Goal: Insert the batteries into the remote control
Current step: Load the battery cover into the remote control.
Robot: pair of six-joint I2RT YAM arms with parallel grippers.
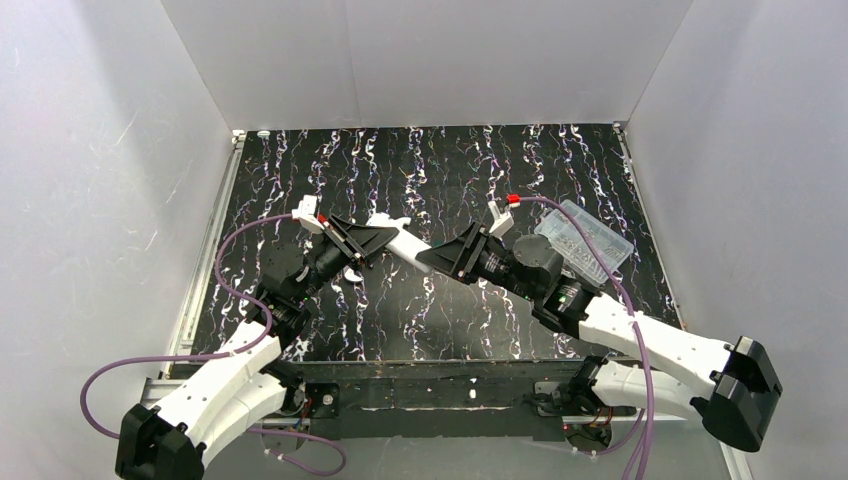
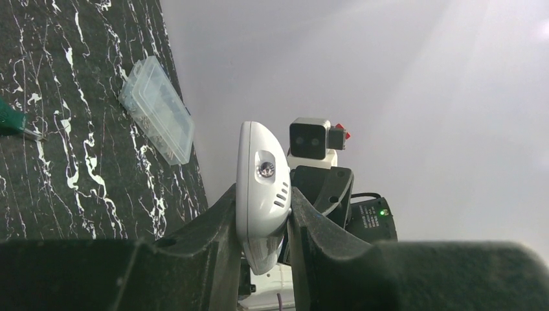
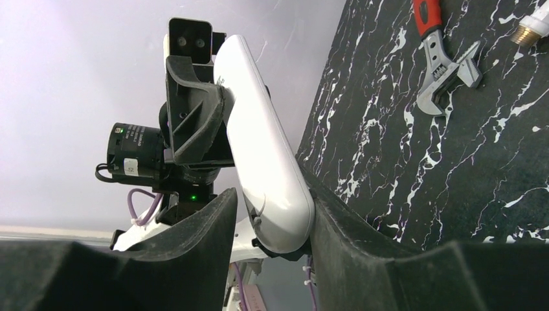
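The remote control, a slim white bar, hangs above the middle of the table between my two grippers. My left gripper is shut on one end of the remote control, with the small grey marks facing this camera. My right gripper has its jaws around the other rounded end of the remote control. One finger presses its side and the other sits right at its edge. In the top view the left gripper and right gripper face each other. The batteries are not in view.
A clear plastic box lies at the right of the black marbled table, behind my right arm. A green-handled screwdriver lies on the table. A red-handled adjustable wrench and a brass fitting rest nearby. White walls enclose the table.
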